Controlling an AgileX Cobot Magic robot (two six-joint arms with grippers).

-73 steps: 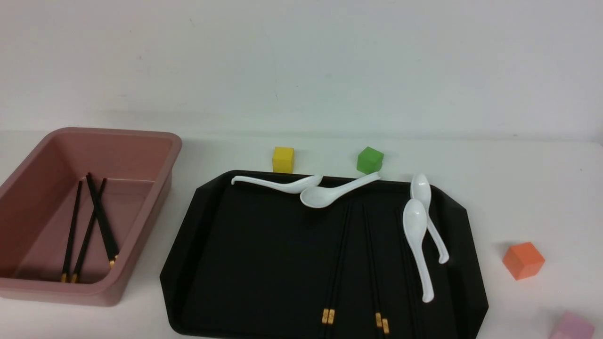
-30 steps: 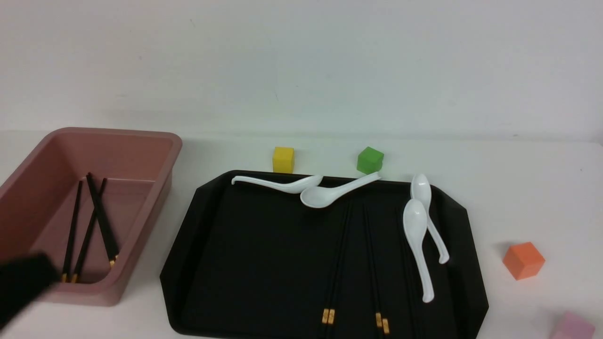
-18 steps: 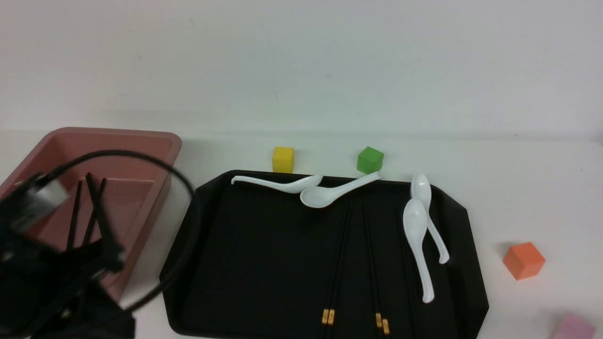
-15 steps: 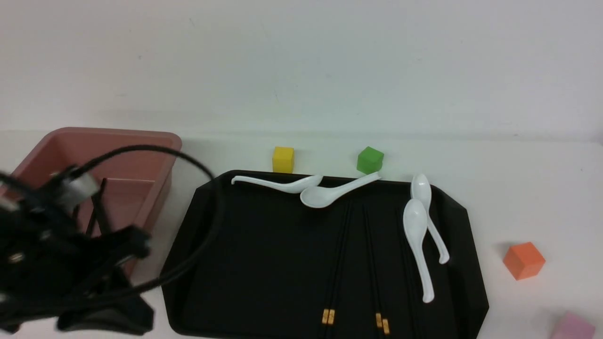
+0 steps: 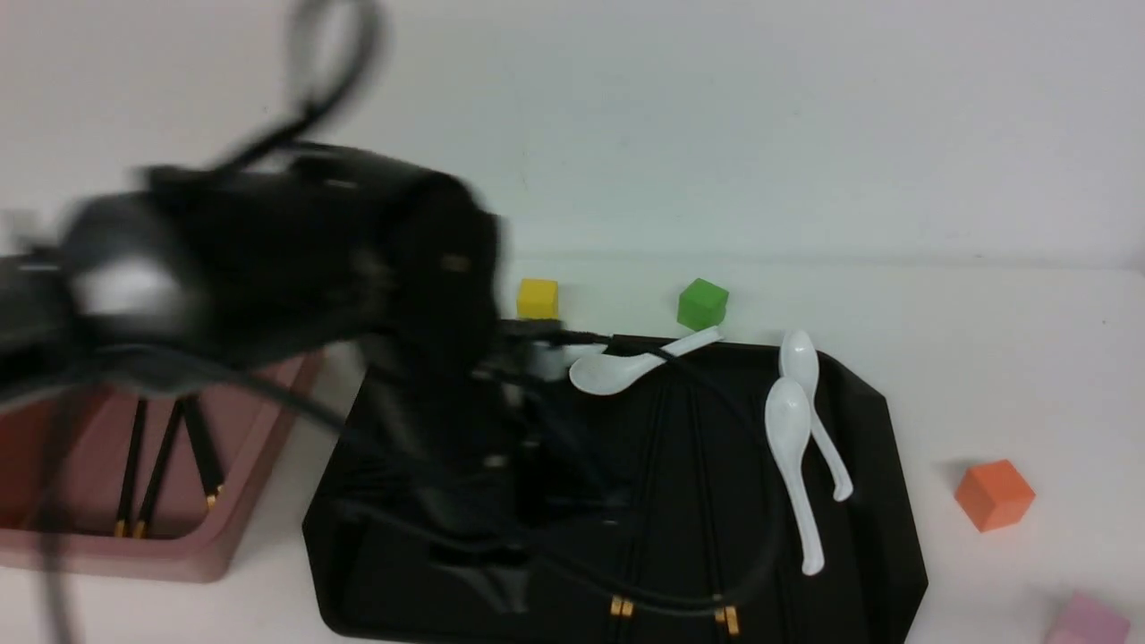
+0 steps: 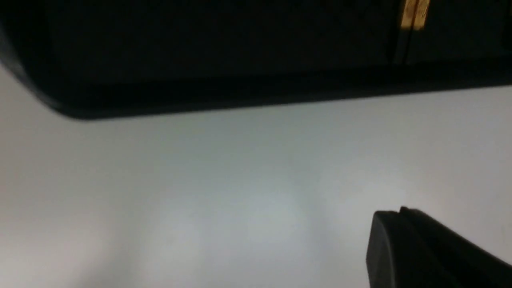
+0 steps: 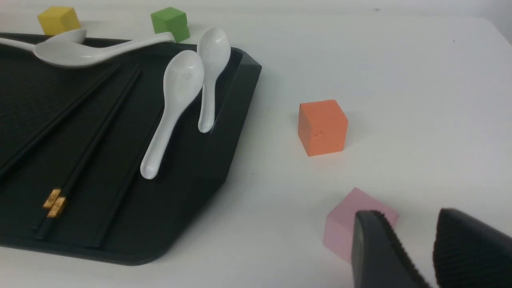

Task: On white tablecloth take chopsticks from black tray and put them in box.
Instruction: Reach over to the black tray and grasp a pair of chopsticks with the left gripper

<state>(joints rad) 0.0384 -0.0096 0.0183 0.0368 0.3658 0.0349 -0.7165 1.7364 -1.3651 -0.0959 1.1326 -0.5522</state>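
Resting on the tablecloth (image 5: pixel 984 376), the tray (image 5: pixel 872 501) has the box (image 5: pixel 134 559) on its left. The blurred left arm (image 5: pixel 268 259) hangs over the tray, the left gripper (image 5: pixel 492 572) too smeared to judge its opening; the right gripper (image 7: pixel 424 256) is slightly parted, empty, beside a pink cube (image 7: pixel 340 232). Chopsticks (image 5: pixel 702 483) lie in the tray, long axis near-to-far, gold ends toward the robot; more lie likewise in the box.

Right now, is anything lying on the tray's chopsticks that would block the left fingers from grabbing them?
Nothing visible lies on the gold-banded near halves of the chopsticks. One spoon sits at their far tips; whether it touches them, I cannot tell.
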